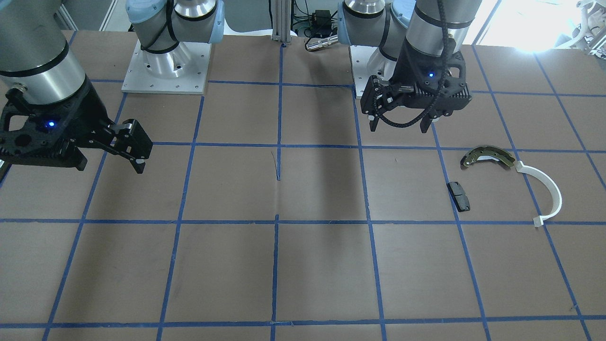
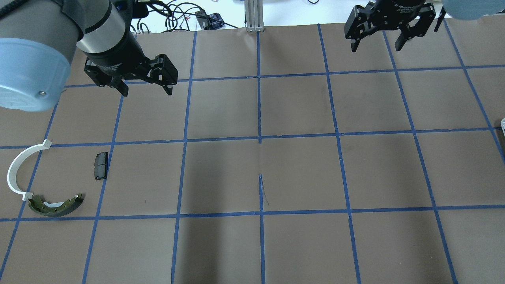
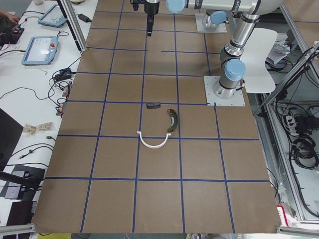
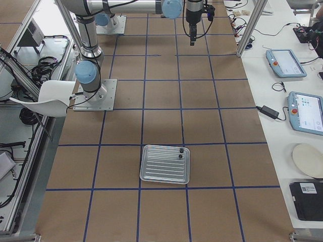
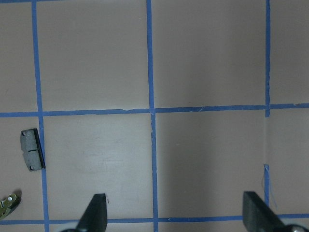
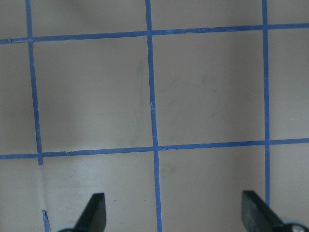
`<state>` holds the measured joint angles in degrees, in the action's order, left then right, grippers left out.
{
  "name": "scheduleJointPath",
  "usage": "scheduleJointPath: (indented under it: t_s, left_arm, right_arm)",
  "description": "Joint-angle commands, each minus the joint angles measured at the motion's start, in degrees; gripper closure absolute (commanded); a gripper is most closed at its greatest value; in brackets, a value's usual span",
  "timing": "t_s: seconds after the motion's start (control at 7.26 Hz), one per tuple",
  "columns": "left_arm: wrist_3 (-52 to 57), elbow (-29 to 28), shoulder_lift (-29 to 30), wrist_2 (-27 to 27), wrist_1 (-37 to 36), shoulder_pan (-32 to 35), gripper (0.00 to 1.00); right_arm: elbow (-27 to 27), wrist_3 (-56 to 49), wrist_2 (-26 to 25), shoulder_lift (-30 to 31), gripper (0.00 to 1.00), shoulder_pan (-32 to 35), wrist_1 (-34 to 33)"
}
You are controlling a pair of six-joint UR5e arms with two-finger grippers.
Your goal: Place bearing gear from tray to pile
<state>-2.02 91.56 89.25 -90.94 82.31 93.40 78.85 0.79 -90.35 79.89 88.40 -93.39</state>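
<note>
Seemingly paper-covered table (image 1: pixel 322 265): tray (image 4: pixel 165 171), brake shoe (image 1: pixel 490 152), white arc (image 1: pixel 558 195), black pad (image 1: pixel 458 195).

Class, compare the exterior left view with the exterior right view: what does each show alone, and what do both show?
Only exterior left: the brake shoe, white plastic arc and black pad. Only exterior right: the metal tray holding two small dark parts. Both: the brown table with its blue tape grid and the robot's base plates.

A robotics lab: two arms (image 3: pixel 233 59) bolted to a brown surface (image 3: pixel 159 159) gridded with blue tape (image 2: pixel 259 110), teach pendants (image 4: pixel 307 112) and loose cables (image 3: pixel 63 75) on white side benches (image 4: pixel 275 136), aluminium framing (image 4: pixel 251 27) at the edges
</note>
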Motion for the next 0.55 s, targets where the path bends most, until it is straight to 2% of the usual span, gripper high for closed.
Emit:
scheduleJointPath:
  t_s: [0.0,0.41]
  left_arm:
    - [0.08,0.46,0.05,-0.02,-1.45,0.03,0.0]
    - [0.08,0.55,0.05,-0.02,-1.45,0.03,0.0]
  right_arm:
    - [0.25,-0.09,0.09,0.09,0.0,-0.07,0.05]
    - [0.08,-0.97,0.27,0.0,0.0,0.02,-0.04]
